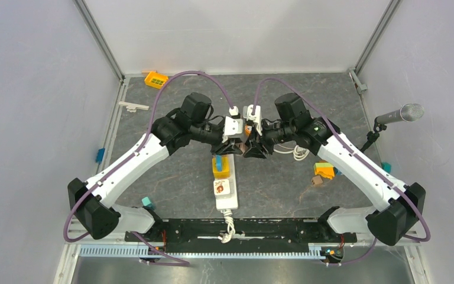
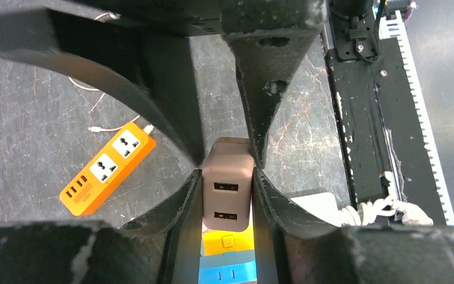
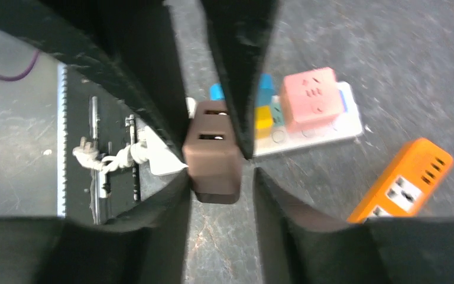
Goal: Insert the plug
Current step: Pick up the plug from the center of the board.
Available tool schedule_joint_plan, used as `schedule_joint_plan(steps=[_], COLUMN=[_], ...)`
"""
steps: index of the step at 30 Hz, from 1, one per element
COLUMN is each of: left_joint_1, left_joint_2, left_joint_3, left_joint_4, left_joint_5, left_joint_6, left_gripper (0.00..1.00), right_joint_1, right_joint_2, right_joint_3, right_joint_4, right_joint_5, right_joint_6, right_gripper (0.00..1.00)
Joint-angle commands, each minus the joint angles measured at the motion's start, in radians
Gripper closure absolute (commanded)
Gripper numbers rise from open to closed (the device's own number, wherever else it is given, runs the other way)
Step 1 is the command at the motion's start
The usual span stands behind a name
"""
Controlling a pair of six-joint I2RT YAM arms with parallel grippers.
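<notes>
right gripper is opening and left gripper is pinching the one brown plug [image 2: 227, 192], holding it high above the table, near the far end of the single white power strip [image 1: 227, 198]. one more is lying on the table [image 1: 272, 189]: an orange strip [image 1: 324, 170] near its middle.

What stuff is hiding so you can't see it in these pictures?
- Prongs of the brown plug: neither wrist view, behind its own body.
- Plug, top view: mostly covered by left gripper and right gripper.
- White power strip sockets: left wrist view, under plug and gripper.
- Orange strip: right wrist view, blurred, cut by a finger.
</notes>
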Motion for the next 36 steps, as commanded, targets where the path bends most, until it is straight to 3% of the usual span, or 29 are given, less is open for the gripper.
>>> schedule_joint_plan(steps=[1,5,9,13,20,29,36], left_joint_1=[-0.017,-0.016,-0.01,0.013,0.07,0.082,0.082], left_joint_2=[-0.01,-0.063,-0.114,-0.173,-0.28,-0.3,-0.287], left_joint_3=[-0.031,-0.185,-0.259,-0.301,-0.436,-0.453,-0.462], left_joint_4=[0.175,0.515,0.695,0.766,1.065,1.23,1.311], left_joint_5=[0.006,-0.074,-0.191,-0.287,-0.319,-0.247,-0.195], left_joint_6=[-0.172,-0.462,-0.626,-0.75,-0.962,-1.075,-1.122], left_gripper=[0.98,0.98,0.98,0.98,0.98,0.98,0.98], right_joint_1=[0.001,-0.023,-0.076,-0.142,-0.209,-0.21,-0.205], right_joint_2=[-0.066,-0.15,-0.164,-0.184,-0.185,-0.137,-0.107], right_joint_3=[0.013,-0.041,-0.064,-0.132,-0.219,-0.296,-0.299], right_joint_4=[0.122,0.192,0.232,0.375,0.697,1.238,1.348], right_joint_5=[0.241,0.313,0.172,-0.009,-0.205,-0.259,-0.259], right_joint_6=[0.096,0.145,0.198,0.311,0.552,0.973,1.051], right_gripper=[0.41,0.11,0.05,0.06,0.12,0.23,0.37])
